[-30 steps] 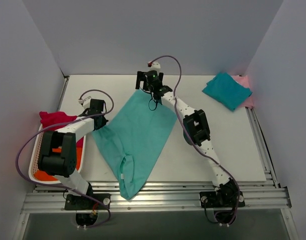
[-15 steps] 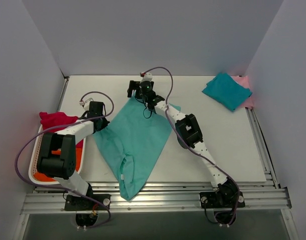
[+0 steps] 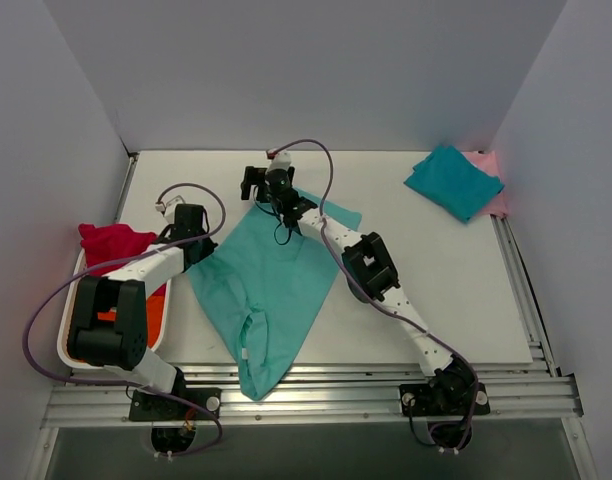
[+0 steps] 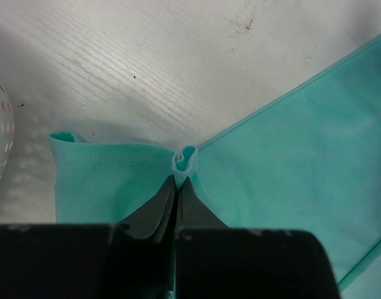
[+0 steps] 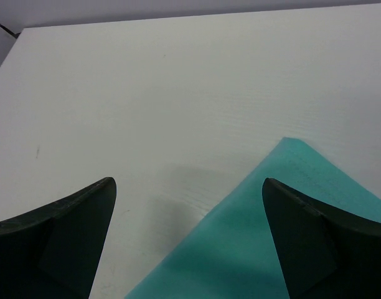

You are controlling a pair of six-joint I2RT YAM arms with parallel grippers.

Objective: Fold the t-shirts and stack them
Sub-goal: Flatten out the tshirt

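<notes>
The green shirt (image 3: 271,285) lies open on the table (image 3: 456,290), a bit crooked. Its bottom end hangs over the near edge. It is not folded yet. I think the step now is getting it flat and straight for the first fold.

The left gripper (image 4: 178,182) is squeezed tight on a little pinch of cloth at the shirt's left side. The right gripper (image 5: 188,182) hangs over the far edge of the shirt. Its fingers are wide apart and hold nothing.

Next, the right gripper likely needs to go down and pinch that far edge. Then both arms can pull the shirt smooth.

Far off on the right, a folded blue-green shirt (image 3: 451,180) sits on a pink shirt (image 3: 489,160). The green one should end up on top of them. A red shirt (image 3: 111,240) and an orange shirt (image 3: 157,312) are in the basket (image 3: 64,350).
</notes>
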